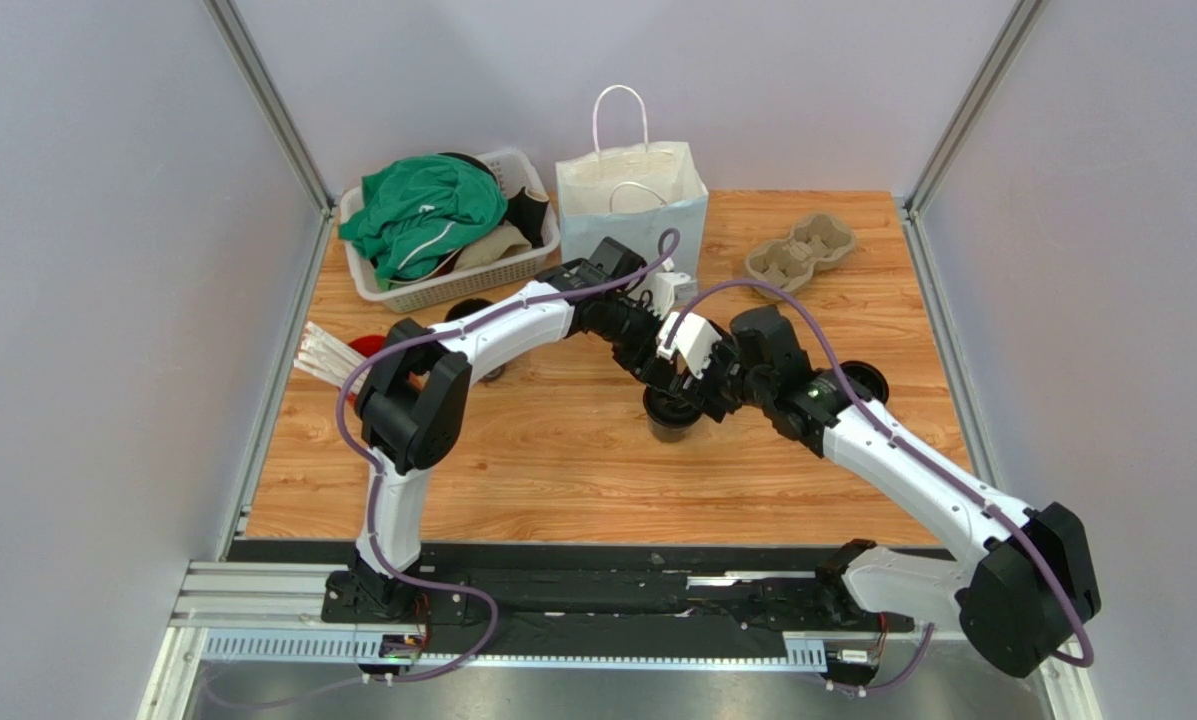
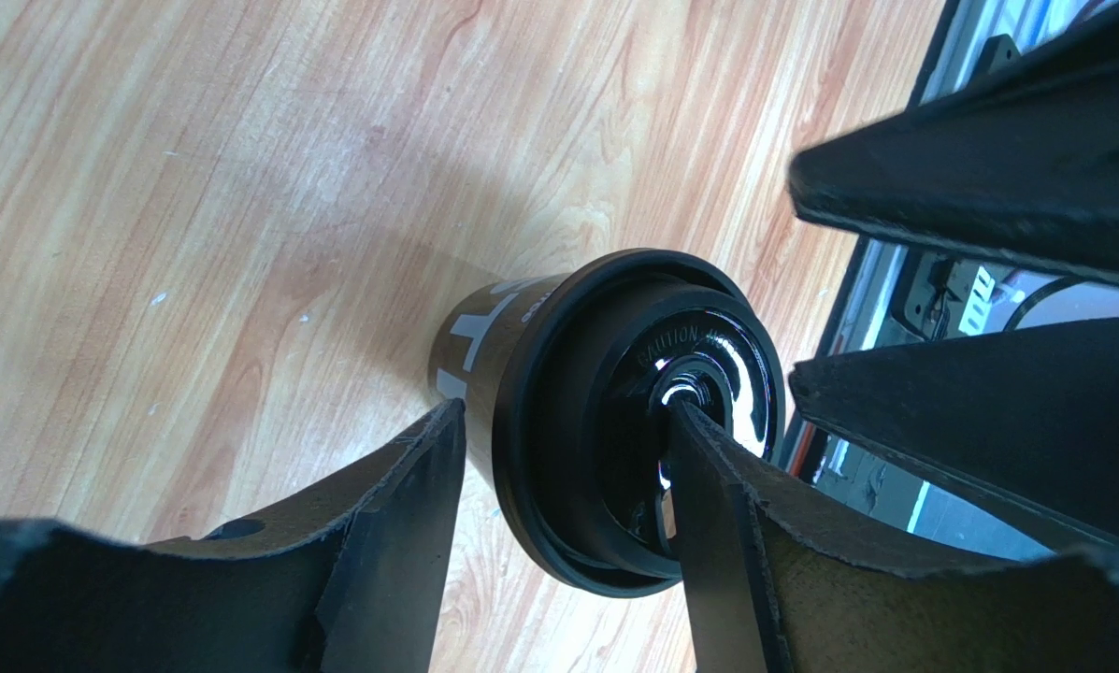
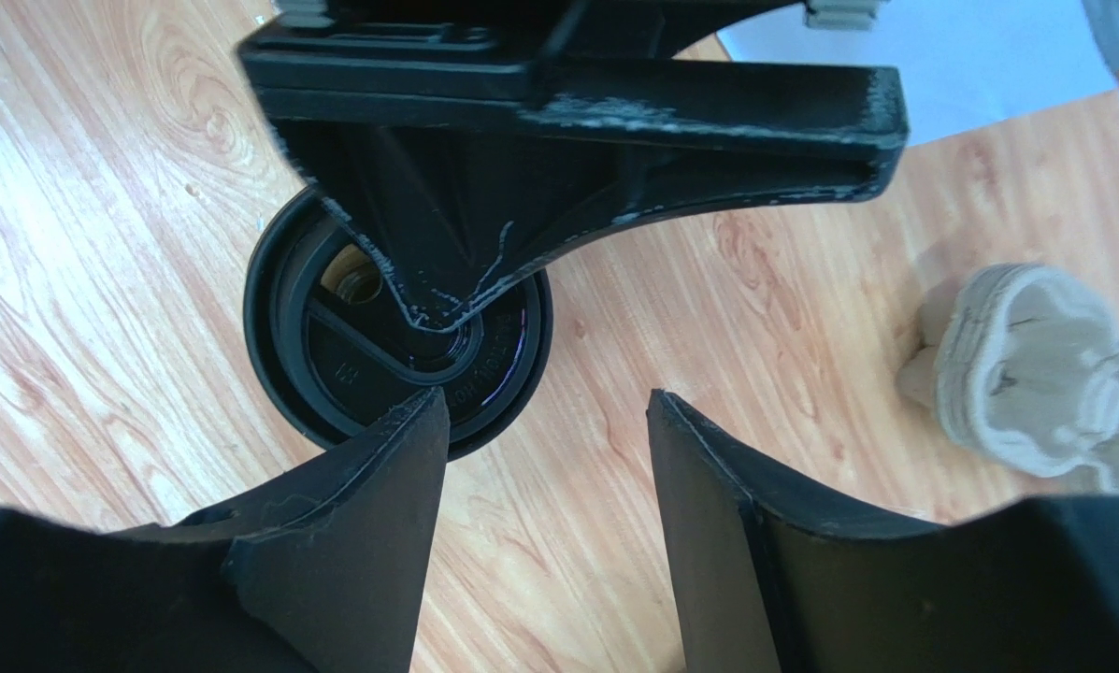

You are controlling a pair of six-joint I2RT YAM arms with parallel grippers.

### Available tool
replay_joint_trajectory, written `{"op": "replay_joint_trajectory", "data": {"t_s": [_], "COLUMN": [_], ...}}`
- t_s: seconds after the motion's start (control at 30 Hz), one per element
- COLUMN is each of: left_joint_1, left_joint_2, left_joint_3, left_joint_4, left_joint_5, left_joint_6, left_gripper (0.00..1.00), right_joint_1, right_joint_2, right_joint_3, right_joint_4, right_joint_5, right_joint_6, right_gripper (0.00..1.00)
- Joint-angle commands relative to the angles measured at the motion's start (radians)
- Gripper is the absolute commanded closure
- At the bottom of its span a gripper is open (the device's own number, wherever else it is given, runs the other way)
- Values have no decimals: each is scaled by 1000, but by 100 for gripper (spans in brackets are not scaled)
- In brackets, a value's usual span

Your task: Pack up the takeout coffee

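Chief hazard: tipping of the takeout coffee (image 1: 673,416), upright and lidded on the bare middle of the desk (image 1: 559,480), with both hands crowded over it. Probable cause: a sideways nudge from the left hand (image 2: 562,410), set askew across the lid, one finger (image 2: 382,547) just beside the cup wall, the other (image 2: 726,533) lying over the lid's top near its centre. Closing from that posture judged likely to pinch the lid's rim rather than the body, with risk of popping the lid or rocking the cup. Second hazard: collision between the two hands, very close together above the cup. Third: the carry to the white paper bag (image 1: 631,188) at the far edge, its upright handles apt to snag a cup or a finger. Left hand: spread; straddles the lid's edge; grips nothing; contact of the inner finger with the lid's top not determinable. Right hand (image 3: 544,400): spread, bare desk showing between its fingers; sits beside the cup, the lid partly hidden behind one finger; holds nothing and touches nothing so far as visible. Cardboard cup carrier (image 1: 803,251) well apart toward the far right corner.
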Motion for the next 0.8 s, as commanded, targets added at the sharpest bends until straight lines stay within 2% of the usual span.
{"op": "replay_joint_trajectory", "data": {"t_s": [0.0,0.2,0.77], "left_joint_1": [18,24,29], "left_joint_2": [16,1,-54], "left_joint_3": [8,17,17], "left_joint_4": [-68,-62,-28], "left_joint_5": [-126,-101,-26], "left_joint_6": [69,66,58], "left_gripper": [36,32,21], "right_joint_1": [-35,-71,-85], "right_joint_2": [39,82,102], "right_joint_3": [80,120,113], "right_joint_4": [-22,-50,-36], "right_joint_5": [-93,-154,-174], "right_joint_6": [91,134,168], "right_gripper": [40,39,39]}}
